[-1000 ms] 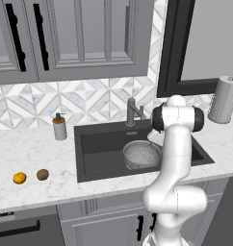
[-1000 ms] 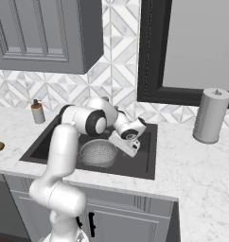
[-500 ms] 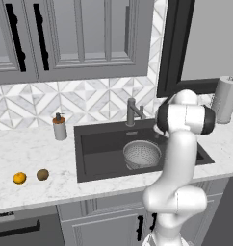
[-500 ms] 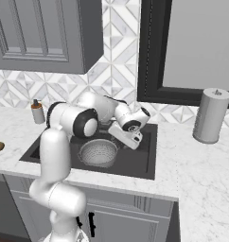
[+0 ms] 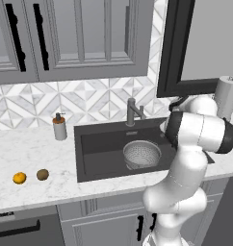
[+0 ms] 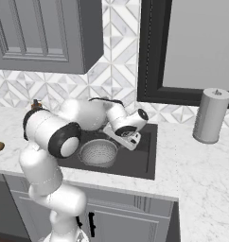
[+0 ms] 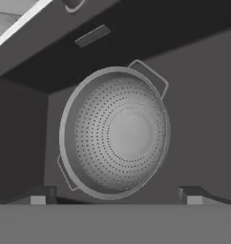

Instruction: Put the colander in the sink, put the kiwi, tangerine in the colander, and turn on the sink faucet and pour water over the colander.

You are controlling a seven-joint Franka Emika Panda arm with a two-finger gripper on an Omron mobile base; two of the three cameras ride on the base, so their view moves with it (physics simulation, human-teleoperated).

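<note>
I am seeing the colander [image 5: 142, 153] sitting upright on the floor of the sink [image 5: 99, 158], towards the right half of the basin, its perforated bowl empty and its two small handles showing in the hand view [image 7: 115, 133] at the upper right and lower left of the rim. From the right base view the colander [image 6: 98, 152] is lying just below and to the left of the hand. The gripper [image 7: 115, 196] is hanging above the colander with its jaws standing wide apart and nothing between them; the two dark fingertips [image 7: 38, 195] are framing the near rim of the bowl without touching it. In the right base view the gripper [image 6: 130, 138] is sitting over the right part of the basin, tilted down toward the colander.

The sink faucet [image 5: 133, 112] is standing upright at the back edge of the sink, spout angled to the right. I am seeing the tangerine [image 5: 19, 178] and the kiwi [image 5: 42, 174] lying just beside each other on the white marble counter [image 5: 36, 149], well to the left of the sink, the tangerine on the outer side. A soap dispenser [image 5: 59, 127] is standing on the counter near the sink's back left corner, and a paper towel roll [image 6: 211, 116] is standing upright on the counter to the right of the sink
</note>
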